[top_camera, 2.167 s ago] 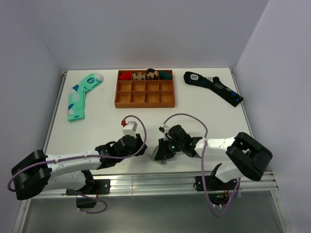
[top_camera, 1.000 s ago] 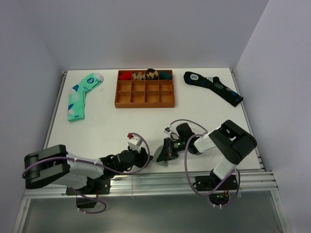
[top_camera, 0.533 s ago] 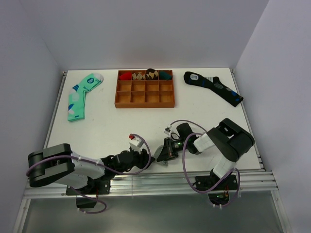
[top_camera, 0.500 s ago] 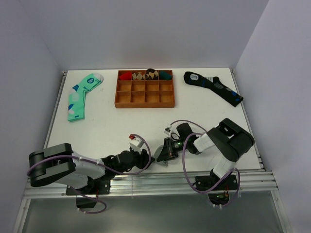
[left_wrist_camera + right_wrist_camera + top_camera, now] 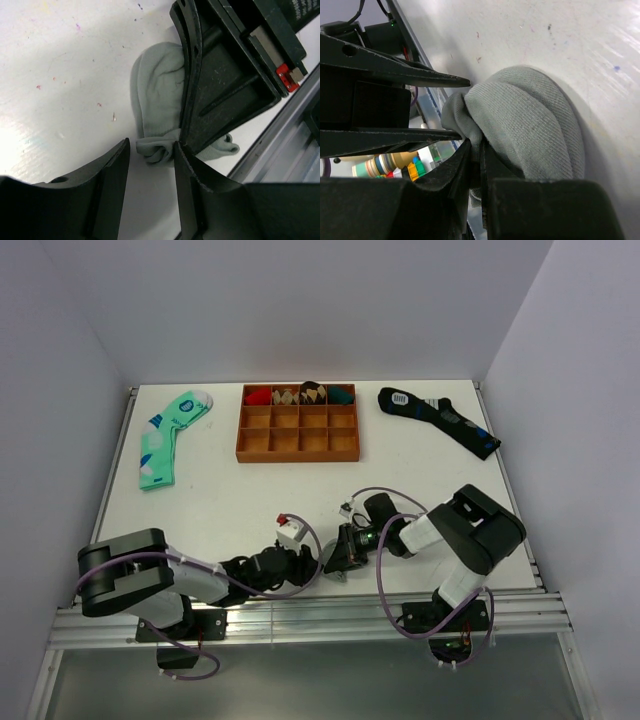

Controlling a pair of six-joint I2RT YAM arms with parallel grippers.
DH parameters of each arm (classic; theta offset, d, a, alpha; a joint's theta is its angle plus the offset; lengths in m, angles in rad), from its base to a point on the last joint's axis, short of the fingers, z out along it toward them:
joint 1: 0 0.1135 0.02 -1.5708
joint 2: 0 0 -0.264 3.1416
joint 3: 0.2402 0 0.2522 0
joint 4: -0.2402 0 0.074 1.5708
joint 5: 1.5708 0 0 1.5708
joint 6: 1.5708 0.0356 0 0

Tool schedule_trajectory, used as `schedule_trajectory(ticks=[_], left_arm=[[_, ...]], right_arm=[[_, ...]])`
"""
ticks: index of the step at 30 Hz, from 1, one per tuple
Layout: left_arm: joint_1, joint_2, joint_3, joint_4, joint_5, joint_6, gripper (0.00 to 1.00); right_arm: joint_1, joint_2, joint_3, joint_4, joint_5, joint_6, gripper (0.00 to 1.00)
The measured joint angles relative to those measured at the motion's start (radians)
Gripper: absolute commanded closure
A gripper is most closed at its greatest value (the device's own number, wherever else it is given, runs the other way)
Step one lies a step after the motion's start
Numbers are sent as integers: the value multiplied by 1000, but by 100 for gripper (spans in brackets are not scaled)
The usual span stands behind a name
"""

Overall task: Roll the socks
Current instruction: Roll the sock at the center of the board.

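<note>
The light-grey socks [image 5: 157, 95] lay as a soft, half-rolled bundle on the counter [image 5: 60, 75], wedged between the two sets of fingers. The right fingers [image 5: 451, 186] were pressed almost together, pinching a fold at the bundle's edge. The left fingers [image 5: 111, 172] stood spread, their tips on either side of the loose bunched end, with nothing clamped. The step in hand looked to be tightening the roll. To do it well, the left fingers should close on the whole bunched end rather than a single layer, while the right pinch holds firm as an anchor. The end should then be turned over the bundle, kept low against the counter so the soft knit does not spring open.
</note>
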Motion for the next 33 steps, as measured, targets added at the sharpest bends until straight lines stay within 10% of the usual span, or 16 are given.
schedule_trajectory(ticks=[9,13,33], left_arm=[[-1,70,72,-20,-11,8,73],[-4,87,104,-43,-19,6,100],[-43,118,324,-441,-198,-96,100]], right_arm=[[-6,-8,0,-21,2,-4,88],[-6,-10,0,-24,4,-6,87],[-5,-430,-21,-312,407,-72,60]])
